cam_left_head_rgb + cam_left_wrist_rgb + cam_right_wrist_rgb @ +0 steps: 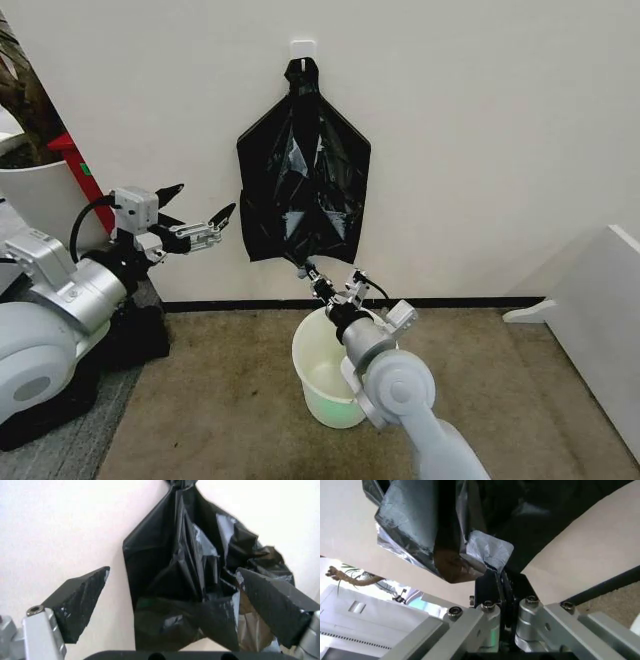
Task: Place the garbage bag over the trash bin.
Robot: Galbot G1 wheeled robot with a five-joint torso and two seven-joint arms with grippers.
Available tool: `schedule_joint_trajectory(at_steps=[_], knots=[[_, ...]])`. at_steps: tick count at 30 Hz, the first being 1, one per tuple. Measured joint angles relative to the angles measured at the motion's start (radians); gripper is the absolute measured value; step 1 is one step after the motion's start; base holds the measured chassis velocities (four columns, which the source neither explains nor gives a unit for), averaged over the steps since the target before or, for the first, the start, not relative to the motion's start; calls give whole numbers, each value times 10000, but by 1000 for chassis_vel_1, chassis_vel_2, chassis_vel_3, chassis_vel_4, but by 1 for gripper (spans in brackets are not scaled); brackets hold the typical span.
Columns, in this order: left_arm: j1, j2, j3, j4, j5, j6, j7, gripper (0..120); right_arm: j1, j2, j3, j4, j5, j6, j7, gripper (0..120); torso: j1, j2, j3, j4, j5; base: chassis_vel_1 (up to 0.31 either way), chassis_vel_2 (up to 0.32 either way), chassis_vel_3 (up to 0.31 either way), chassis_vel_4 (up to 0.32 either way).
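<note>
Black, glossy plastic was what caught the eye from the head view: the garbage bag (303,180) hung flat against the white wall from a small hook (303,46), crinkled and spread wide toward its lower edge. Directly below it on the brown carpet (220,400) stood the trash bin (318,372), cream-white with a greenish tinge near the base, just in front of the dark skirting. The right gripper (305,268) reached up over the bin's far rim, and its fingers were pinched together on the bottom edge of the bag. The left gripper (198,203) hovered to the left of the bag at about its mid height, fingers spread wide and holding nothing, close to the bag's side edge but apart from it. Behind the left arm sat a large white plant pot (40,195).

From the left wrist view, the two dark fingertips (80,602) stood far apart, and the bag (200,592) hung against the wall beyond them, its folds shining.

From the right wrist view, the fingers (495,588) were closed tight together, with a folded corner of the bag (440,536) caught between them and the rest rising away against the wall.
</note>
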Motion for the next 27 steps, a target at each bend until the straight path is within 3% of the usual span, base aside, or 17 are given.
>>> schedule_joint_trajectory(at_steps=[1,3,12,17,19,20,27], knots=[[-87,3,52,7,-10,10,0,100,-62,-9,47,23,-35,-9,-38,0,0,1,-2,2,25,0,0,0,0],[-483,-138,416,146,17,104,-16,100,-125,-19,103,51,-64,-14,-59,0,0,1,-1,1,3,0,0,0,0],[-2632,-885,2297,885,329,626,-140,100,-125,-36,46,112,-77,-24,-60,0,0,1,-1,2,11,0,0,0,0],[-3408,-1101,2864,1086,407,775,-174,100,-158,-74,41,133,-82,-30,-52,0,0,1,0,-3,8,0,0,0,0],[-3675,-1172,3088,1158,419,832,-181,100,-167,-87,40,140,-85,-31,-52,0,0,1,-1,3,25,0,0,0,0],[-4047,-1298,3414,1282,459,927,-204,100,-177,-100,41,140,-86,-33,-49,0,0,1,-1,3,5,0,0,0,0],[-5492,-1757,4644,1721,634,1282,-277,100,-196,-124,41,141,-87,-35,-42,0,0,1,0,0,13,0,0,0,0]])
